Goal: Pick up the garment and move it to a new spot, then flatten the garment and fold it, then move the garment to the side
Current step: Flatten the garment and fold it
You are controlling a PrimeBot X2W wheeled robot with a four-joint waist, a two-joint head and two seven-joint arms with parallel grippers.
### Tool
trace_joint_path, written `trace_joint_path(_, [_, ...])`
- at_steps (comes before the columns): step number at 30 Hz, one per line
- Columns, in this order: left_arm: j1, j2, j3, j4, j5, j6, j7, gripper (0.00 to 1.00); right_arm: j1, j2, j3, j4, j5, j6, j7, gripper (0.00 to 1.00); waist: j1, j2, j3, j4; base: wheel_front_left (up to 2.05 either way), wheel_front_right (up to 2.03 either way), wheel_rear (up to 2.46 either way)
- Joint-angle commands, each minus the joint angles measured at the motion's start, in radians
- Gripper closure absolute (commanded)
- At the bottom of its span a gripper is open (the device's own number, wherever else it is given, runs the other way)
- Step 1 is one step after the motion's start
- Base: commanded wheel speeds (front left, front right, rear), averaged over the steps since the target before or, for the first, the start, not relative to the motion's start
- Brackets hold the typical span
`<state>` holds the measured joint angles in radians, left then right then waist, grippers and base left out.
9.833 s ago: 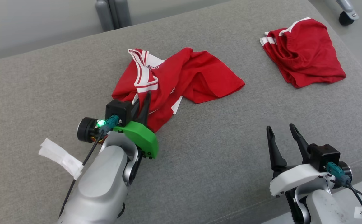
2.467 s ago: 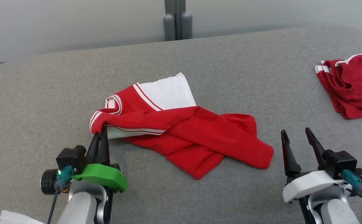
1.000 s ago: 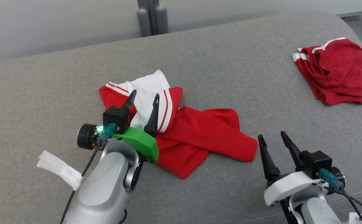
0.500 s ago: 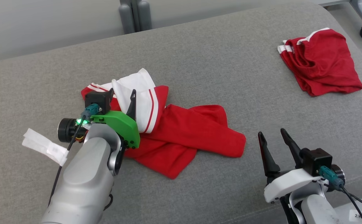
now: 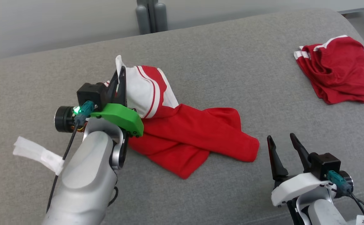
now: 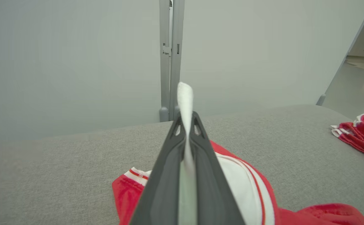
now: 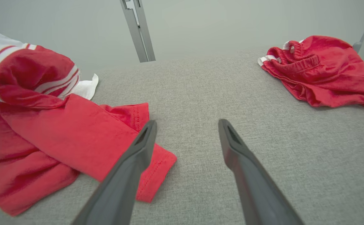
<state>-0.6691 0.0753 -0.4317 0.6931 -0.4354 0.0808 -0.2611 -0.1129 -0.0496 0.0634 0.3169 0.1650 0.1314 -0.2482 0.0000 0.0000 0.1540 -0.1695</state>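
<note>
Nearest, at lower right: right gripper [image 5: 281, 136], fingers spread apart and empty, poised over the grey cushion [image 5: 232, 193] just beside the red hem of the garment [image 5: 200, 137]. At lower left: left forearm [image 5: 88, 181], pale, with a white tag [image 5: 38, 153] hanging off it. Mid-field: garment crumpled and twisted near the middle of the cushion, red body lying on the fabric, white striped panel [image 5: 141, 90] standing up off it. Just beyond: left gripper [image 5: 121, 72], fingers pressed together on the panel's edge, a strip of white cloth poking past the tips. Far right: second red garment [image 5: 338, 72], bunched, well apart. Farthest: grey post [image 5: 149, 15] against a pale wall. Step in hand, as judged: flattening, one edge taken. Next move likely calling for a steady pull by the left gripper alone to spread the cloth without slipping the thin pinch
</note>
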Motion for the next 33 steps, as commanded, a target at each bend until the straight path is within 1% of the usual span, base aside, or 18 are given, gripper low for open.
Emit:
trace_joint_path(1, [0.048,0.011,0.021,-0.058,0.01,0.018,-0.005,1.0,0.014,-0.002,-0.004,0.003,-0.007,-0.002,-0.002,0.0,0.0,0.0,-0.036,0.069,0.0,0.0,0.0])
trace_joint_path(5, [0.174,0.02,0.085,-0.213,0.007,0.065,-0.004,1.0,0.031,-0.002,-0.009,0.0,-0.013,-0.002,0.004,0.0,0.0,0.0,-0.058,0.127,0.0,0.0,0.0])
trace_joint_path(7, [0.242,0.026,0.116,-0.259,-0.004,0.094,-0.004,1.0,0.034,-0.002,-0.011,-0.003,-0.014,-0.002,0.005,0.0,0.0,0.0,-0.068,0.151,0.0,0.0,0.0])
trace_joint_path(9, [0.312,0.024,0.148,-0.283,-0.026,0.123,-0.004,1.0,0.041,-0.002,-0.015,-0.007,-0.013,-0.002,0.007,0.0,0.0,0.0,-0.076,0.173,0.0,0.0,0.0])
trace_joint_path(13, [0.424,0.026,0.18,-0.279,-0.048,0.173,0.007,1.0,0.049,-0.002,-0.016,-0.008,-0.014,-0.002,0.013,0.0,0.0,0.0,-0.087,0.197,0.0,0.0,0.0])
trace_joint_path(15, [0.467,0.021,0.185,-0.283,-0.063,0.186,0.021,1.0,0.05,-0.002,-0.019,-0.011,-0.013,-0.002,0.015,0.0,0.0,0.0,-0.089,0.203,0.0,0.0,0.0])
trace_joint_path(21, [0.55,0.014,0.156,-0.31,-0.074,0.212,0.072,1.0,0.056,-0.002,-0.03,-0.015,-0.023,-0.002,0.017,0.0,0.0,0.0,-0.091,0.205,0.0,0.0,0.0])
trace_joint_path(27, [0.612,0.039,0.143,-0.375,-0.065,0.248,0.134,1.0,0.061,-0.002,-0.034,-0.017,-0.026,-0.002,0.022,0.0,0.0,0.0,-0.091,0.187,0.0,0.0,0.0])
trace_joint_path(28, [0.621,0.043,0.142,-0.386,-0.066,0.248,0.138,0.76,0.063,-0.002,-0.034,-0.018,-0.026,-0.002,0.023,0.0,0.0,0.0,-0.091,0.184,0.0,0.0,0.0])
trace_joint_path(29, [0.632,0.054,0.14,-0.39,-0.058,0.254,0.142,0.14,0.064,-0.002,-0.035,-0.017,-0.025,-0.002,0.023,0.0,0.0,0.0,-0.092,0.181,0.0,0.0,0.0])
trace_joint_path(30, [0.641,0.063,0.134,-0.39,-0.05,0.255,0.145,0.0,0.064,-0.002,-0.035,-0.016,-0.024,-0.002,0.023,0.0,0.0,0.0,-0.093,0.177,0.0,0.0,0.0])
trace_joint_path(33, [0.657,0.069,0.129,-0.398,-0.041,0.259,0.135,0.0,0.064,-0.002,-0.04,-0.014,-0.019,-0.002,0.021,0.0,0.0,0.0,-0.095,0.168,0.0,0.0,0.0])
